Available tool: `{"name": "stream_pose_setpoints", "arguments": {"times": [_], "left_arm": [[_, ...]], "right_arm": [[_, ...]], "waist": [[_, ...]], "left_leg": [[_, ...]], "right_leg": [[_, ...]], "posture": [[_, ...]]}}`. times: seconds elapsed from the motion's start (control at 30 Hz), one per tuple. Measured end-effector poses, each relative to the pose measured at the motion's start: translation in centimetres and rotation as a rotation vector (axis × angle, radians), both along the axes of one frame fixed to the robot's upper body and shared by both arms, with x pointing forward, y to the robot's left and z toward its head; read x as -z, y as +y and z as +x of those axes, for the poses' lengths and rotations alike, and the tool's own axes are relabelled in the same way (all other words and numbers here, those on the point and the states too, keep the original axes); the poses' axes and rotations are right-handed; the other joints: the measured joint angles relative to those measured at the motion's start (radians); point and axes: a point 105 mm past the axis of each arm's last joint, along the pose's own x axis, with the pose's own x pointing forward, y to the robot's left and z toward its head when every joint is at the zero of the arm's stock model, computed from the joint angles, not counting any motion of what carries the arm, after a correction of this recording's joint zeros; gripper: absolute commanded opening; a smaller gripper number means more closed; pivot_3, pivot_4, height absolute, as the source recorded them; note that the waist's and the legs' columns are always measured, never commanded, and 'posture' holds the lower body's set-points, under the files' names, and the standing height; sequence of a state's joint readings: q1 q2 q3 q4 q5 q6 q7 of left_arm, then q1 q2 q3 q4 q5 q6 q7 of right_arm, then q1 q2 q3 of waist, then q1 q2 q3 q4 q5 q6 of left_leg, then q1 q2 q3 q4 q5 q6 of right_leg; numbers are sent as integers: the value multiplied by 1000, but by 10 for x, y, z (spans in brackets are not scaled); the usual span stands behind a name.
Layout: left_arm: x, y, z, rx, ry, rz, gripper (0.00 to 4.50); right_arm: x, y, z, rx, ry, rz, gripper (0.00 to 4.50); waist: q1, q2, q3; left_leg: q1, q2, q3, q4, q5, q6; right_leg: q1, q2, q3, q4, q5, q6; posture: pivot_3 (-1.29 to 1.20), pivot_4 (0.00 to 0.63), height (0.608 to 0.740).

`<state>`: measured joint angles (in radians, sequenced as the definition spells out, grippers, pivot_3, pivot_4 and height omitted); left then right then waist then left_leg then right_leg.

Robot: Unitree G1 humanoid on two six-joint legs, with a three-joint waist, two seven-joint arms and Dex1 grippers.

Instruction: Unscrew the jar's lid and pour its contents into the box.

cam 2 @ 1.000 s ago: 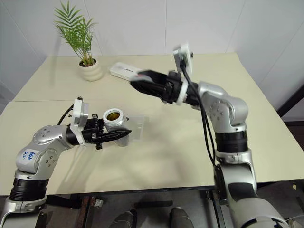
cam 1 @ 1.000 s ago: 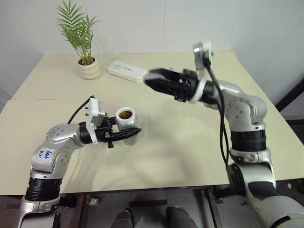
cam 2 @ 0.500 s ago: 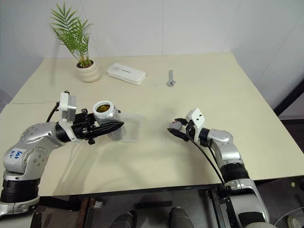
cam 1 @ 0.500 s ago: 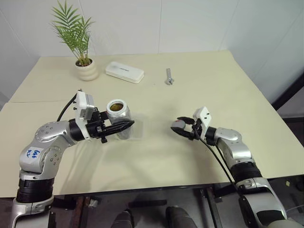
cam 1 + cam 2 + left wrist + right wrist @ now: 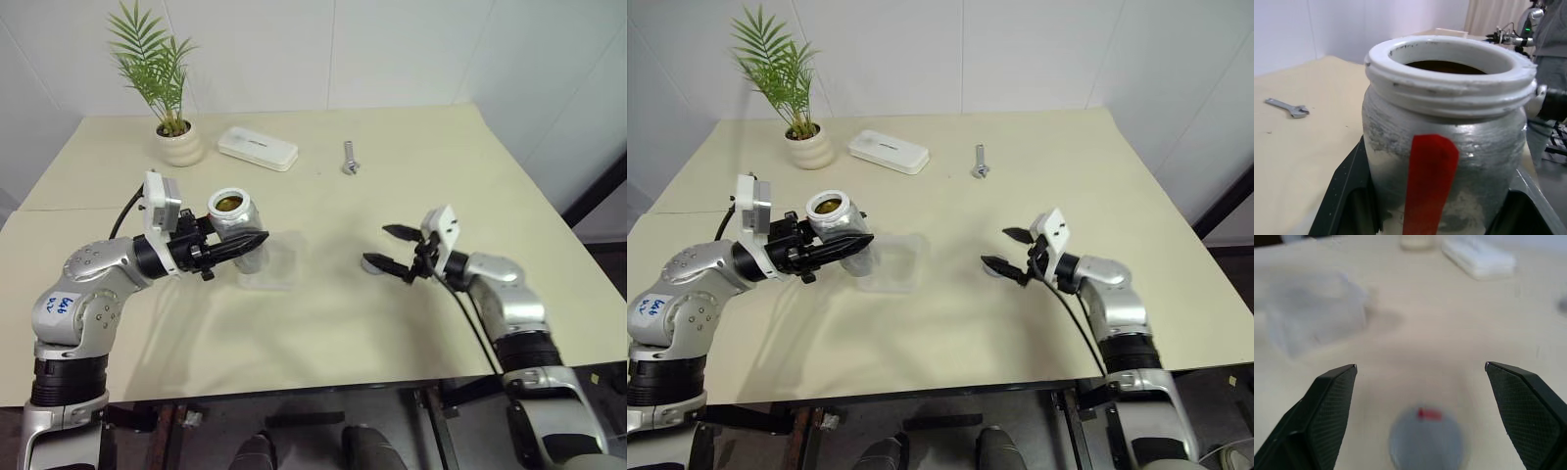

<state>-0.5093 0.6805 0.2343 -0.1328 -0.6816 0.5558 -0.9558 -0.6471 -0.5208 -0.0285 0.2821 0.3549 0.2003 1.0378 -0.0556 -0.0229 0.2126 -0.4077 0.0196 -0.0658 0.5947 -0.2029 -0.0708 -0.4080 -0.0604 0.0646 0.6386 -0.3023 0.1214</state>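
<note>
My left gripper [image 5: 255, 240] is shut on the jar [image 5: 233, 217], a small silver-grey jar with a red mark [image 5: 1427, 171] on its side. The jar is held above the table with its open mouth up. Dark brown contents [image 5: 1445, 66] show inside. The box [image 5: 274, 265], a shallow clear tray, lies on the table just right of the jar. Over at the right, the grey-white lid [image 5: 373, 262] with its red mark [image 5: 1429, 414] rests on the table. My right gripper [image 5: 395, 251] stands open just above it, one finger on each side, not touching it.
A cream plant pot [image 5: 180, 145], a flat white device [image 5: 258, 148] and a silver wrench [image 5: 348, 159] sit along the far side of the table. The table's right edge runs close behind my right arm.
My right gripper came down from high over the table to the right, opened, and let the lid go onto the table. My left gripper lifted the jar a little up and to the left.
</note>
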Motion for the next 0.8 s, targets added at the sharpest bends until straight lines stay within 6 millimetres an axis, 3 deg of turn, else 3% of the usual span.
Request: {"name": "stream_pose_setpoints", "arguments": {"times": [0.17,0.27,0.43,0.57,0.67,0.8], "left_arm": [[-5,25,18,-64,-14,62,1934],[-3,33,29,-92,-35,121,1934],[7,36,44,-146,-17,194,1934],[21,29,58,-234,-98,428,1934],[21,22,71,-336,-306,643,1934],[-24,15,85,-574,-887,889,1934]], "right_arm": [[-37,15,-41,-148,23,-2,4455],[-48,27,-61,-206,8,-19,4455],[-39,26,-71,-192,17,-50,4455],[-31,22,-70,-154,33,-49,4455],[-31,20,-68,-131,32,-44,4455],[-33,21,-66,-109,13,-29,4455]], "waist": [[2,0,0],[4,0,0],[12,-1,0],[19,-1,0],[26,-1,0],[27,-1,0]], "left_leg": [[0,0,0,0,0,0],[0,0,0,0,0,0],[-2,0,0,0,0,1],[-2,0,0,0,0,1],[-2,0,0,0,0,1],[-2,-1,1,1,0,1]], "right_leg": [[0,0,0,0,0,0],[0,0,0,-1,0,0],[0,0,0,-3,0,0],[-1,0,0,-3,0,0],[-1,0,0,-3,0,0],[-1,-1,0,-4,1,2]], "posture": [[0,150,740],[0,150,740],[0,150,740],[0,150,740],[0,150,740],[0,150,740]]}}
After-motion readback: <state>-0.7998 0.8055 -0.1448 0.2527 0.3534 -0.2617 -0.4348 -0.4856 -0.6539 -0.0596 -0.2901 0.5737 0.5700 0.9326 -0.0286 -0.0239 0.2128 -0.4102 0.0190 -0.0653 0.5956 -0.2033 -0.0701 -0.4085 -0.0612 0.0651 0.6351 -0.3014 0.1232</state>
